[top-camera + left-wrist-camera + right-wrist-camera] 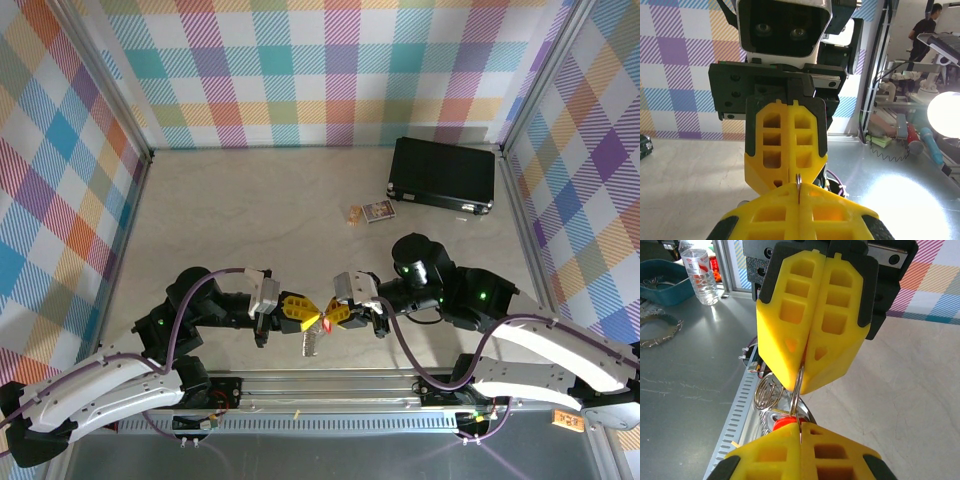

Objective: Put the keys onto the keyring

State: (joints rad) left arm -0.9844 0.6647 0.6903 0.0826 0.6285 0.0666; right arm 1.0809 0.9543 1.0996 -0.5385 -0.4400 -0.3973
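The left gripper (303,312) reaches in from the left, high over the near edge of the table (260,210). Its yellow fingers (790,330) are pressed flat together with no gap. In the right wrist view a thin wire of the keyring (799,390) comes straight out of their seam, so they are pinching it.

The keyring hangs in the air between the two sets of fingertips, seen edge-on. Its pinched wire runs left to right from one gripper to the other. A small coil of silver loops (766,392) sits just beside the wire.

The key (324,323) hangs under the wire where the fingertips meet, red tag uppermost. From above, a silver piece (310,343) trails from the tag towards the near rail (330,385), its long axis roughly front to back. I cannot tell whether that piece is the blade or part of the ring.

The right gripper (338,314) faces the left one, tip to tip. Its fingers (785,145) are also fully closed, on the other end of the same wire.

Farther back and to the right, a card (376,211) lies flat, with a black case (443,175) beyond it.
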